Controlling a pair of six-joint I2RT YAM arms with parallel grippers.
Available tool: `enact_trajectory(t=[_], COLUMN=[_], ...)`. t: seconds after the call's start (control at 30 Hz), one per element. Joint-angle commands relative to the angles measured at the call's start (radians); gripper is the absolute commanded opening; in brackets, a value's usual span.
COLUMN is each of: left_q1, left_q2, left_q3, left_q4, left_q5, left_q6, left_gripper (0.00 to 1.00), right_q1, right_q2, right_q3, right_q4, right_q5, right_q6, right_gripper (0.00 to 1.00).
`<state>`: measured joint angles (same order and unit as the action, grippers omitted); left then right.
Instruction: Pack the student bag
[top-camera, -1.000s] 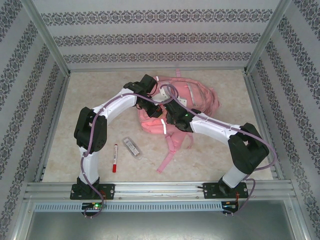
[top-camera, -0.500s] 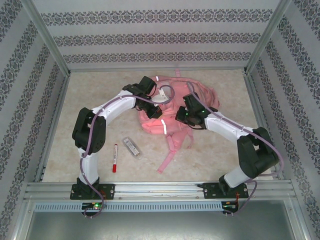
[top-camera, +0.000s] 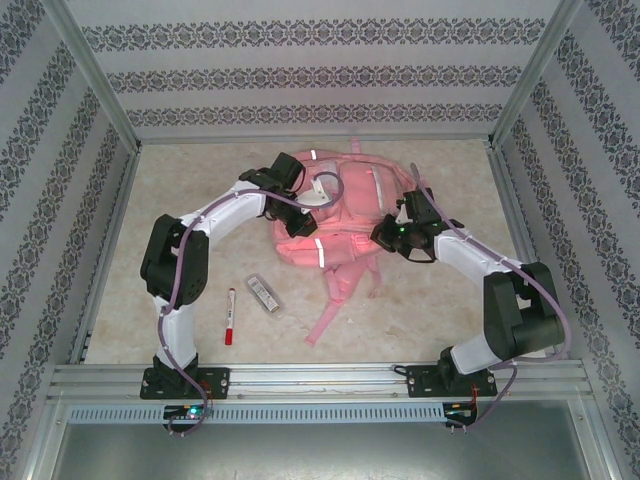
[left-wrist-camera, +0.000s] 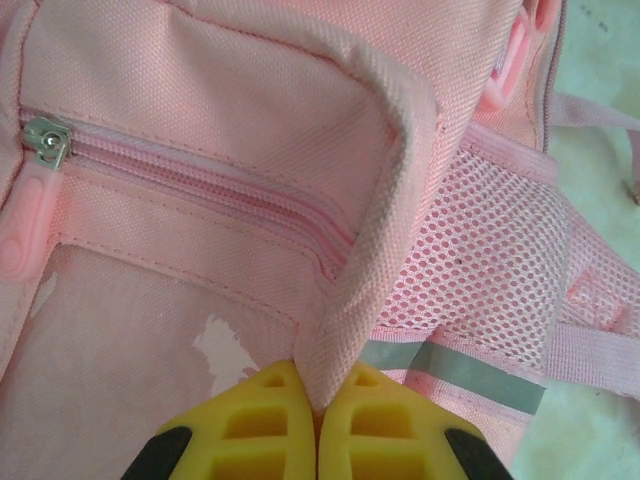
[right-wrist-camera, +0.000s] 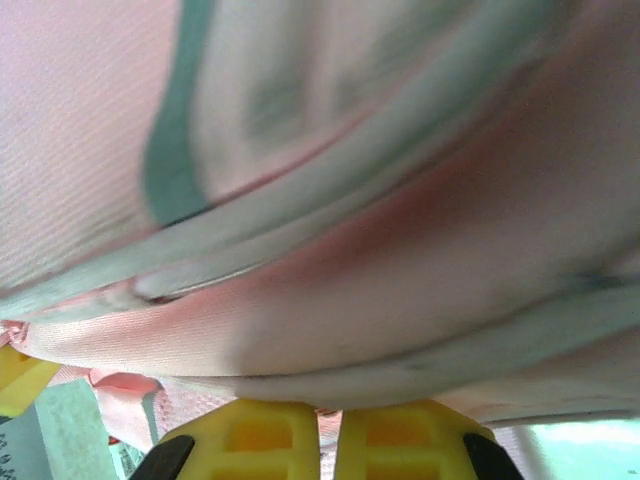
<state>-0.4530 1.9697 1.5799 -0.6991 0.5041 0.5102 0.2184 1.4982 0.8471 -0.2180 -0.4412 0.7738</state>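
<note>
Left wrist: left gripper (left-wrist-camera: 318, 405) pinching a bag (left-wrist-camera: 200, 100) fold.
Right wrist: right gripper (right-wrist-camera: 328, 418) clamped on bag cloth.
Handling: soft, floppy; grip seams.

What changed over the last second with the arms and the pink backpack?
The right gripper swung right from the middle of the student bag to its right side and closed on fabric there; the bag spread wider. The left gripper stayed shut on a fold of the bag. The red-capped marker and the small grey object beside it did not move.
</note>
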Motion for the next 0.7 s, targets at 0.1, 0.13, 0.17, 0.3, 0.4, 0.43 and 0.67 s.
enact_trajectory(t=[0.1, 0.13, 0.17, 0.3, 0.4, 0.43, 0.67], left_q1=[0.065, 0.069, 0.077, 0.118, 0.15, 0.151, 0.149], left_q2=[-0.062, -0.063, -0.062, -0.056, -0.038, -0.031, -0.02], left_q3=[-0.031, -0.033, -0.034, -0.05, -0.061, -0.065, -0.012], left_q4=[0.004, 0.011, 0.014, 0.07, 0.188, 0.228, 0.281], left_q5=[-0.049, -0.046, -0.044, -0.048, -0.092, -0.12, -0.201], left_q6=[0.104, 0.108, 0.112, 0.118, 0.002, -0.028, -0.393], left_gripper=[0.0, 0.0, 0.0, 0.0, 0.08, 0.12, 0.44], right_q1=[-0.067, -0.07, -0.07, -0.072, -0.06, -0.051, 0.035], right_q2=[-0.011, -0.011, -0.012, -0.016, -0.005, 0.001, 0.04], right_q3=[-0.043, -0.046, -0.049, -0.052, -0.048, -0.044, 0.011], right_q4=[0.012, 0.014, 0.014, 0.02, 0.035, 0.035, 0.036], right_q5=[-0.038, -0.041, -0.042, -0.066, -0.118, -0.129, -0.171], right_q6=[-0.031, -0.035, -0.039, -0.051, -0.06, -0.066, -0.088], right_gripper=[0.02, 0.02, 0.02, 0.02, 0.01, 0.01, 0.01])
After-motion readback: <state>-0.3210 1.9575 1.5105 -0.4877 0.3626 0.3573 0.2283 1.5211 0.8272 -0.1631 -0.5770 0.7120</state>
